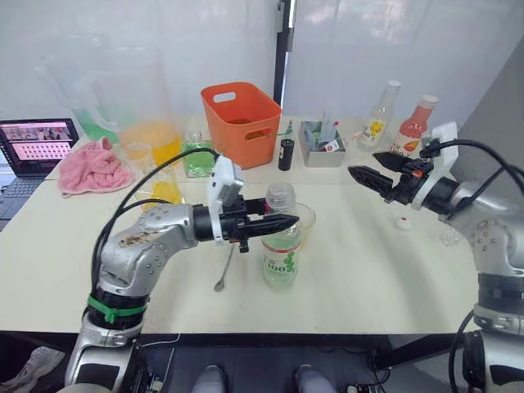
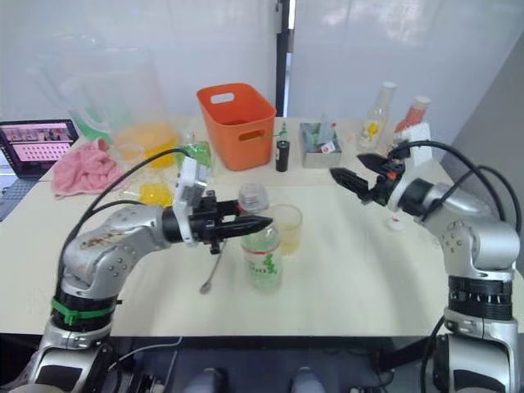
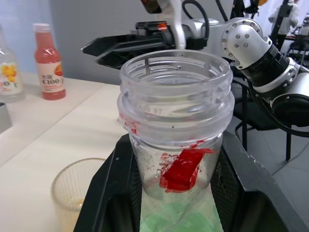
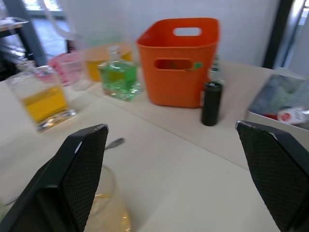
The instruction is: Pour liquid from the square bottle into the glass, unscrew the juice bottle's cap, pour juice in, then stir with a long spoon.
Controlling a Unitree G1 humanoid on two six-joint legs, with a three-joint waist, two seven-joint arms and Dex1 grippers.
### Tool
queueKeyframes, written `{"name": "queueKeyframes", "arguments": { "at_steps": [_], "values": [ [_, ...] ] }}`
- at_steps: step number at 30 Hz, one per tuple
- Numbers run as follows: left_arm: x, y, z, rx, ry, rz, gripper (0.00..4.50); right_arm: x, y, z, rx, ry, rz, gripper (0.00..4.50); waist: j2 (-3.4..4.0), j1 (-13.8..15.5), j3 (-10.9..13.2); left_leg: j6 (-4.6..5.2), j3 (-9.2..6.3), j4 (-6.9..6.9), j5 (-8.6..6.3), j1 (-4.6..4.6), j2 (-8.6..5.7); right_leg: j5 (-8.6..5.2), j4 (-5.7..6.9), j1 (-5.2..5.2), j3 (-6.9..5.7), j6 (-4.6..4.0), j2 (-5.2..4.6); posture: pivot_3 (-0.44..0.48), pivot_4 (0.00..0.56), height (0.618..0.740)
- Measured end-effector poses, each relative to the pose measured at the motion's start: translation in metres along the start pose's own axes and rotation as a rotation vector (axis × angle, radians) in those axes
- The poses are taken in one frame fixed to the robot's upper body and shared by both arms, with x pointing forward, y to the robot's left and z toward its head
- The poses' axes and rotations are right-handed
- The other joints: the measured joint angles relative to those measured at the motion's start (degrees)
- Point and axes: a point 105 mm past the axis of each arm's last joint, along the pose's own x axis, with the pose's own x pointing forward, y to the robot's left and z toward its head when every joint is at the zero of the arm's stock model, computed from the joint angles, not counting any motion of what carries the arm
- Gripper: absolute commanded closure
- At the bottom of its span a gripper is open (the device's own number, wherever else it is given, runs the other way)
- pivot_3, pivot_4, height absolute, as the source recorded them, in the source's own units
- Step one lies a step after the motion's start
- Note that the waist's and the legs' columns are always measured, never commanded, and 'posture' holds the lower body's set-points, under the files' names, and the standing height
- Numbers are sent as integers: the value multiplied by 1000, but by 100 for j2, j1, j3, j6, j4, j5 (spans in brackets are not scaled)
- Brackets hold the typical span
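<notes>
The juice bottle (image 1: 280, 250), clear with a green-and-white label, is held upright just above the table with its neck (image 3: 176, 92) uncapped. My left gripper (image 1: 280, 223) is shut on its upper body just under the neck. Right behind it stands the glass (image 1: 304, 221) with some yellowish liquid. The white cap (image 1: 403, 223) lies on the table at the right, below my right gripper (image 1: 366, 166), which hangs open and empty in the air. The long spoon (image 1: 225, 266) lies flat left of the bottle. A square bottle (image 4: 46, 99) of yellow liquid stands at the back left.
An orange basket (image 1: 241, 123), a green square bottle (image 1: 196, 155), a small black bottle (image 1: 285, 153) and a grey box (image 1: 321, 143) line the back. A yellow-labelled bottle (image 1: 378, 115) and a pink-red bottle (image 1: 413, 127) stand back right. A pink cloth (image 1: 92, 168) and a laptop (image 1: 33, 147) are at the left.
</notes>
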Motion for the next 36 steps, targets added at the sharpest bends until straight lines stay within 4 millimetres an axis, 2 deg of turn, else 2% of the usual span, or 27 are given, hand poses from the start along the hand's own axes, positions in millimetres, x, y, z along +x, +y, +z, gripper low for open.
{"name": "queueKeyframes", "arguments": {
  "at_steps": [6, 9, 14, 18, 22, 27, 32, 36],
  "values": [
    [-34, 11, 25, 41, 2, 121, 3010, -7, 22, 0, -7, 52, 148, 31, -5, 15, 4, 0, 1, 3, 0, -7, 0, -12, -1, -7, 0, -21, -1, 0, 150, 725],
    [-43, 20, 34, 93, 20, 184, 3010, -13, 30, -5, 6, 72, 189, 31, -12, 23, 7, -1, 1, 4, 0, -7, 0, -12, -1, -7, -1, -22, -1, 0, 150, 725],
    [-53, 52, 30, 163, 98, 338, 3010, -21, 47, -16, 44, 88, 255, 31, -13, 29, 8, -1, 1, 3, 0, -9, 0, -12, -1, -11, 0, -23, -1, 0, 150, 725],
    [-41, 68, 25, 176, 147, 358, 3010, -24, 50, -13, 23, 69, 231, 31, -22, 51, 12, -1, 1, 8, 0, -40, 0, -8, 1, -40, 0, -22, 0, 0, 150, 725],
    [-27, 81, 22, 192, 174, 351, 3010, -25, 54, -25, 51, 69, 197, 31, -24, 91, 12, 0, 0, 9, 1, -66, 0, 14, 8, -70, -1, 14, 2, 0, 150, 725],
    [-3, 97, 22, 203, 204, 274, 3010, -31, 51, -26, 40, 51, 93, 31, -25, 156, 12, 0, 1, 11, 1, -71, 0, 15, 6, -74, -1, 14, 2, 0, 150, 725],
    [19, 113, 30, 372, 192, 259, 3010, -41, 50, -25, 32, 31, 20, 31, -25, 178, 12, 0, 1, 9, 1, -75, -1, 15, 1, -73, -1, 15, 1, 0, 150, 725],
    [32, 118, 16, 515, 226, 233, 3010, -49, 48, -27, 30, 36, -36, 31, -25, 170, 13, 0, 1, 8, 1, -75, -1, 15, 3, -74, 0, 15, 1, 0, 150, 725]
  ]
}}
